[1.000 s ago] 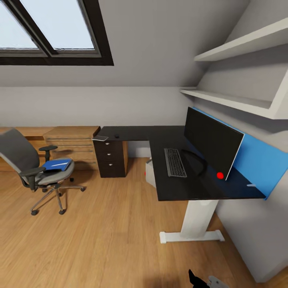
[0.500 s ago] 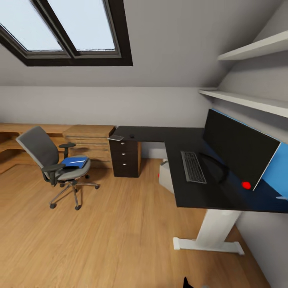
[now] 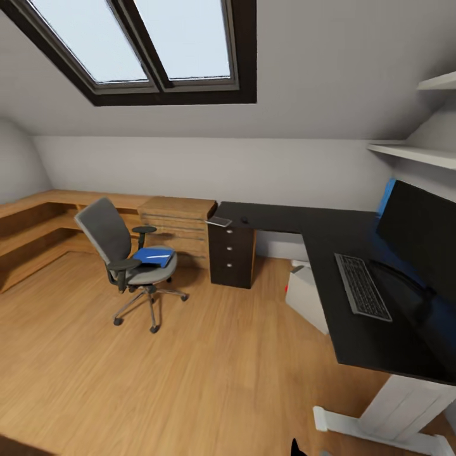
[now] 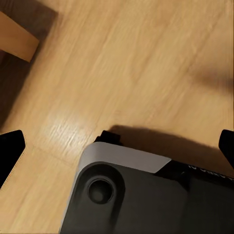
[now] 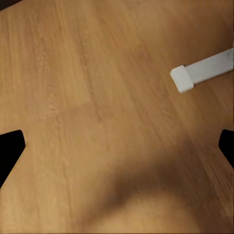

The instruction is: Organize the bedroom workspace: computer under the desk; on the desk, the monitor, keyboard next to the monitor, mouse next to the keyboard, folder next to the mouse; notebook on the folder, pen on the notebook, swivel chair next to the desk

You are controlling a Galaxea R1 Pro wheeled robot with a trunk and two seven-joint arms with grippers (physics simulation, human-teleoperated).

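The grey swivel chair stands on the floor left of the desk, with the blue folder lying on its seat. On the black desk top are the monitor at the far right, the keyboard in front of it, and the small mouse and grey notebook at the left end above the drawers. The light grey computer sits under the desk. The pen is too small to make out. My left gripper and right gripper hang open over the floor, holding nothing.
A light wooden drawer cabinet and a low wooden bench line the back wall. The dark drawer unit stands under the desk's left end. The white desk foot lies near my right side. My own base is below the left gripper.
The head view has swung to the left, so chair and desk sit further right in the picture and the monitor is partly cut off. The things themselves have not moved.
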